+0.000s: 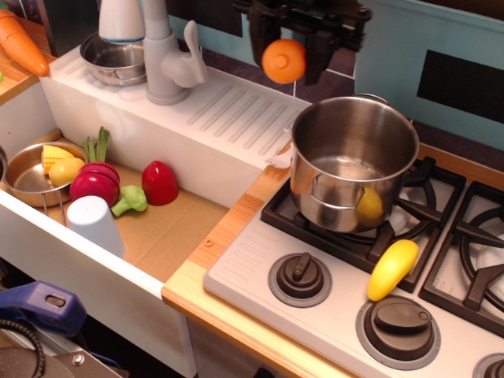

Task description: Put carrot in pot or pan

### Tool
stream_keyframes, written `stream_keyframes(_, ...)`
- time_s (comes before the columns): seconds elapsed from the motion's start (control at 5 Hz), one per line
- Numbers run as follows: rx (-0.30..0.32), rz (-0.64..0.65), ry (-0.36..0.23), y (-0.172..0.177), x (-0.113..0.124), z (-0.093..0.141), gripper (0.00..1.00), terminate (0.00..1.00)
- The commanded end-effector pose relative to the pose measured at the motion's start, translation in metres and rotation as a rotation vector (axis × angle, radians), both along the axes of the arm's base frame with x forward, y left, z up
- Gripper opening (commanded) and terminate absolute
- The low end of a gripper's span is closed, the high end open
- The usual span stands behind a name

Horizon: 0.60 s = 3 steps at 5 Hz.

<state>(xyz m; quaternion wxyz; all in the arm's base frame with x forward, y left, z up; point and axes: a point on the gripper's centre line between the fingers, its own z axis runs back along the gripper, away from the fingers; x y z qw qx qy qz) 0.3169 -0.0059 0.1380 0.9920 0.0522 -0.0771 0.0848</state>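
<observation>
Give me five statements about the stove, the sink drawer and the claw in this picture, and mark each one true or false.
1. The claw grips the stubby orange toy carrot in the air. True.
2. The carrot already lies inside the tall shiny steel stockpot. False: it hangs above and to the left of the pot's rim.
3. The stockpot stands on a black burner grate. True.
4. The yellow oblong toy lies inside the pot. False: it rests on the stove top in front of the pot, near the knobs.
5. The pale blue cup stands mouth up. False: it stands upside down in the drawer.
</observation>
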Motion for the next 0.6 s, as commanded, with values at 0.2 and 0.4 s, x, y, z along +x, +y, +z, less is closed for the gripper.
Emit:
stream_keyframes(0.2,-0.096,0.142,-0.112,-0.045,-0.002,0.017,0.00,0.00)
stream_keyframes(0.4,-0.046,0.117,-0.098,-0.063,0.011,0.026,1.00,1.00)
